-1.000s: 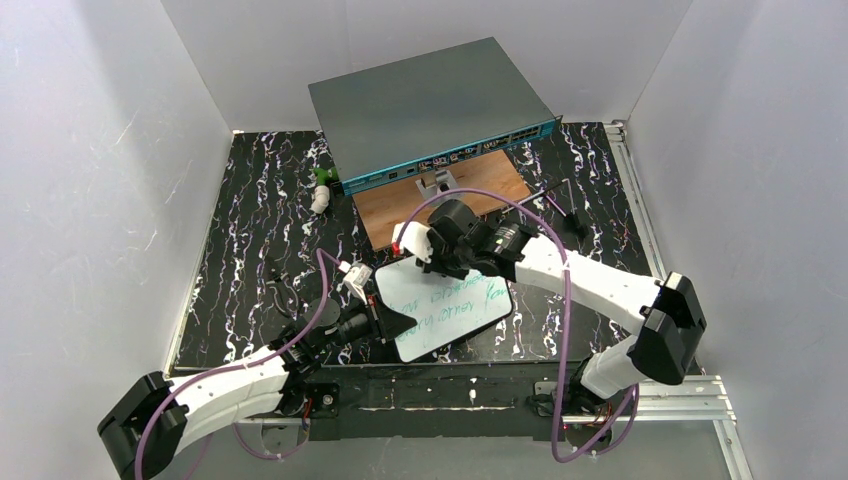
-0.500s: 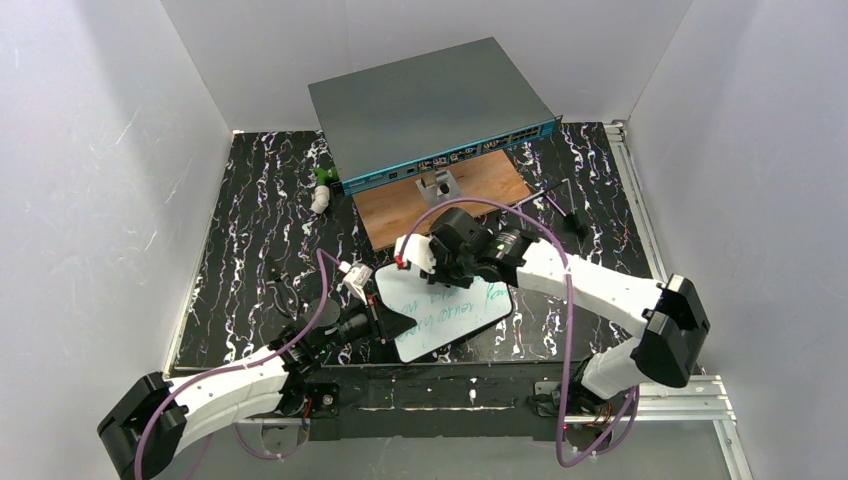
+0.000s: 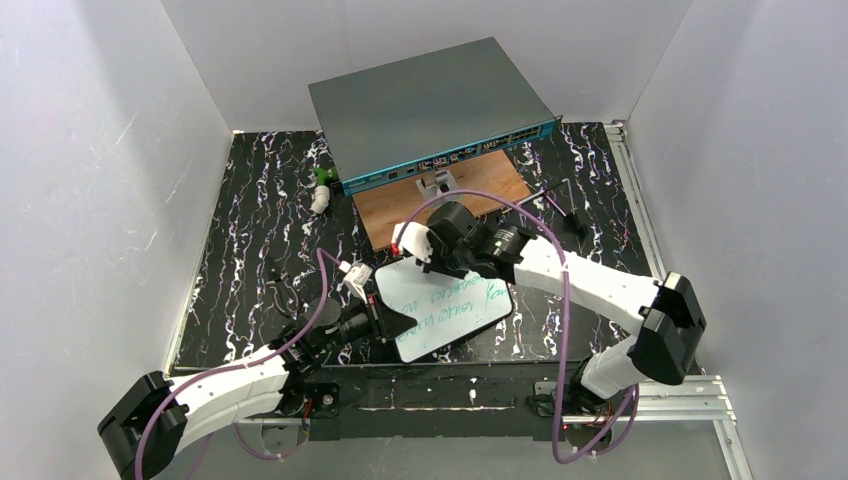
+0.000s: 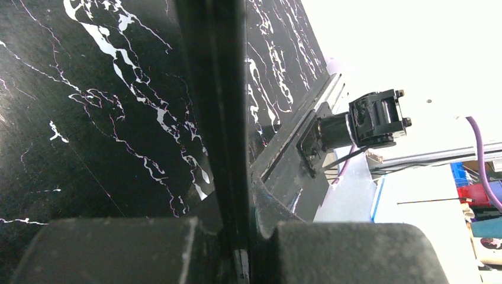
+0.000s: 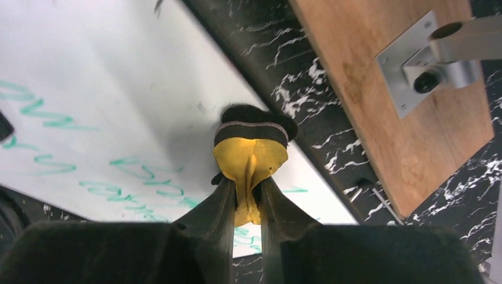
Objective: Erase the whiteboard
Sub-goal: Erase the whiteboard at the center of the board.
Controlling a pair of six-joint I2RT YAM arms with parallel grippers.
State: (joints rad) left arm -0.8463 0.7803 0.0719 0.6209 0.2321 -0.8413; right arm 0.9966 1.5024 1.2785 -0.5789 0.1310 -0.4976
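The whiteboard (image 3: 447, 313) lies at the near middle of the black marbled table, with green handwriting across it. My left gripper (image 3: 386, 322) is shut on the board's left edge, which shows in the left wrist view as a dark strip (image 4: 216, 89) running between the jaws of the left gripper (image 4: 237, 234). My right gripper (image 3: 432, 262) is shut on a yellow eraser (image 5: 250, 155), whose dark felt is pressed onto the board (image 5: 118, 71) near its far edge. In the right wrist view, the right gripper (image 5: 244, 184) has green writing to its left and below it.
A large grey box with a teal front (image 3: 435, 110) stands at the back. A brown wooden board (image 3: 470, 195) with a metal bracket (image 3: 437, 183) lies just beyond the whiteboard. A small green and white object (image 3: 321, 190) lies at the back left, and a black stick (image 3: 560, 200) at the right.
My right gripper swept the eraser a little toward the near right over the board, then back to the far edge. The left gripper and the board stayed put.
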